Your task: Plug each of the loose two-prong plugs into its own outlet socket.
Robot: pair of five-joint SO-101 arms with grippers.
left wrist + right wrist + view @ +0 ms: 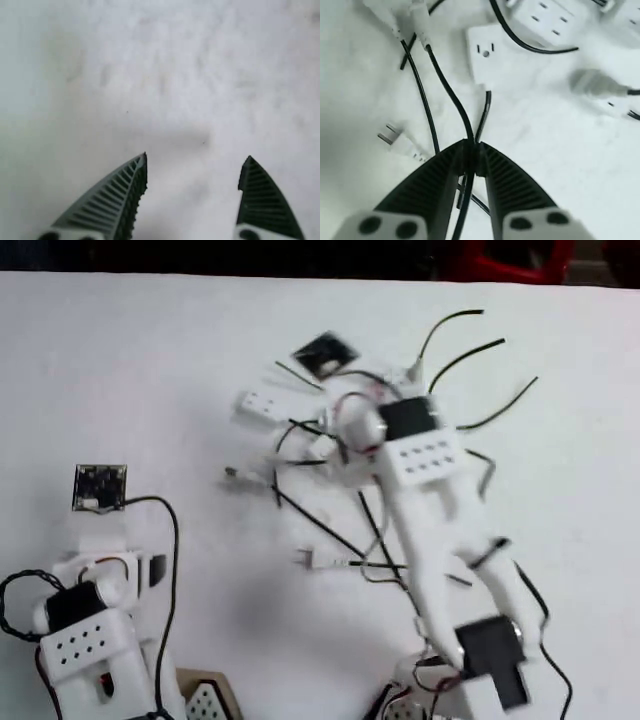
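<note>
White tabletop [120, 360] carries tangled leads. The right gripper [472, 150] pinches a black cord [447, 92], probably to untangle it, near a loose two-prong plug [395, 140] and an outlet socket [487, 52]. The left gripper [195, 170] hangs spread, idle.

Ahead of me I count four white plastic two-prong plugs [402, 144], each trailing a thin black cord [447, 95], and at least three white rectangular plastic outlet blocks [482, 55].
</note>
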